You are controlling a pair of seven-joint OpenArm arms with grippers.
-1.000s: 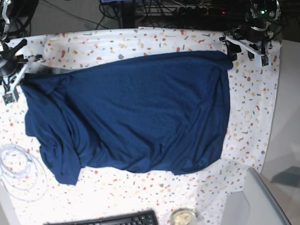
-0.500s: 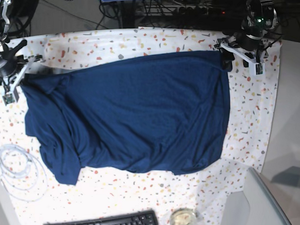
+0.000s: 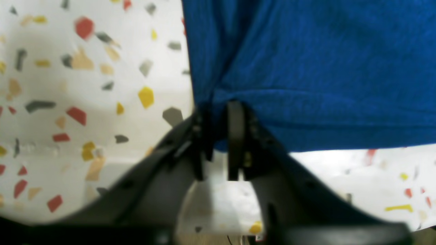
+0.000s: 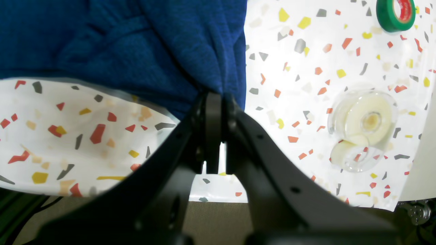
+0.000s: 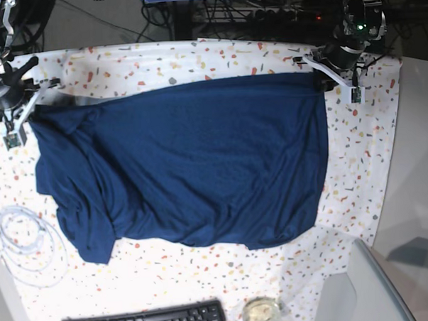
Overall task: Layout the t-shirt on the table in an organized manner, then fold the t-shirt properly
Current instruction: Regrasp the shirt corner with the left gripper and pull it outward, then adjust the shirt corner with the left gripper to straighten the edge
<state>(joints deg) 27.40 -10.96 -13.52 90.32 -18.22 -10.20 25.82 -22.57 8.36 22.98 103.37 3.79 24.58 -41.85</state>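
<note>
One speckled table (image 5: 356, 168), cables (image 5: 22, 243)

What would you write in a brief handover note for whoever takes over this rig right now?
Left end effector: shut on a corner of the t-shirt.
Right end effector: shut on the opposite far corner.
T-shirt: spread across the table, its far edge strung between both end effectors; near edge and one sleeve rumpled.
Done: both far corners gripped.
Left: smooth it flat, then fold.
</note>
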